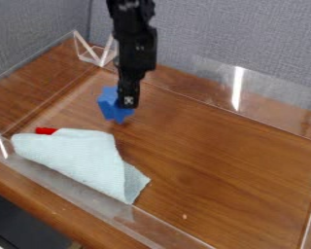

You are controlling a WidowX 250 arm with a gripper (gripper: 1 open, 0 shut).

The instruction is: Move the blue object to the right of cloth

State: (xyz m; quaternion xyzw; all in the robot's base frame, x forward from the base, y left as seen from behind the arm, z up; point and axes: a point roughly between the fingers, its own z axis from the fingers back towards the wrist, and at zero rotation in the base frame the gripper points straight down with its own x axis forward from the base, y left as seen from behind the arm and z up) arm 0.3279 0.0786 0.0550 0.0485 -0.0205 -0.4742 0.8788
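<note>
The black robot gripper [127,98] points straight down with its fingers clamped on the small, chunky, bright blue star-shaped block [114,106], which sits low over the brown wooden tabletop [224,146], just beyond the rumpled pale aqua cloth [86,159]; whether it touches the wood I cannot tell. The block looks light, rigid and matte, so unlikely to slip or break. Pinching across its thick middle, between the points, seems safest.
</note>
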